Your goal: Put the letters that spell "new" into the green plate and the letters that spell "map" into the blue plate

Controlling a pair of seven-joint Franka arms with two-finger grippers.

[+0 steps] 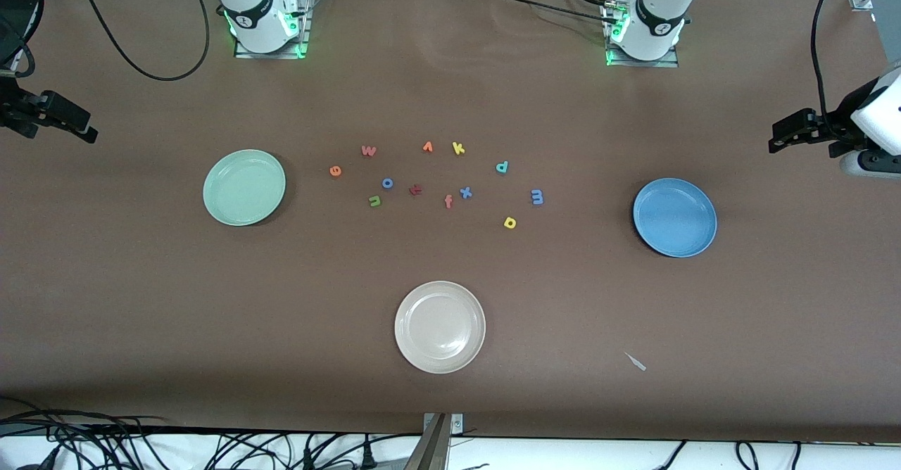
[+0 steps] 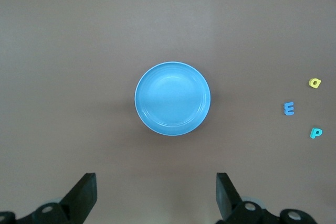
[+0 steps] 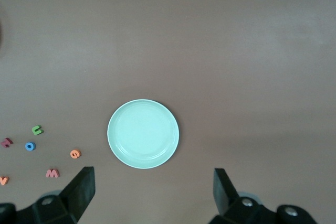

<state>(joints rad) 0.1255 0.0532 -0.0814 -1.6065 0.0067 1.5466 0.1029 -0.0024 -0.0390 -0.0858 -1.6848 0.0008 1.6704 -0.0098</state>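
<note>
**Both plates empty, all 6 letters waiting mid-table**

Nearest the front edge of the table sits a cream plate (image 1: 440, 326), which has no part in the job. Farther in, the blue plate (image 1: 674, 217) lies toward the left arm's end and the green plate (image 1: 244, 187) toward the right arm's end; neither holds anything.

The letters are scattered between the 2 plates, about mid-table. For "map": the yellow a (image 1: 510, 223) is nearest the front edge, the blue m (image 1: 537, 196) a little farther in beside it, and the teal p (image 1: 501, 167) farther again. For "new": the green n (image 1: 374, 201) comes first, then the orange e (image 1: 335, 170), then the salmon w (image 1: 369, 150). Mixed among them are a blue o (image 1: 387, 183), a dark red t (image 1: 415, 190), an orange f (image 1: 448, 202), a blue x (image 1: 465, 192) and a yellow k (image 1: 458, 148), all to stay put.

The left claw (image 2: 156, 195) hangs high over the blue plate, jaws wide and empty. The right claw (image 3: 154, 192) hangs over the green plate, likewise wide and empty.

By my reading no step is done. The next move calls for a descent onto 1 small flat letter, likely the m or the e, with the jaws narrowed to straddle it and clear of neighbours.
</note>
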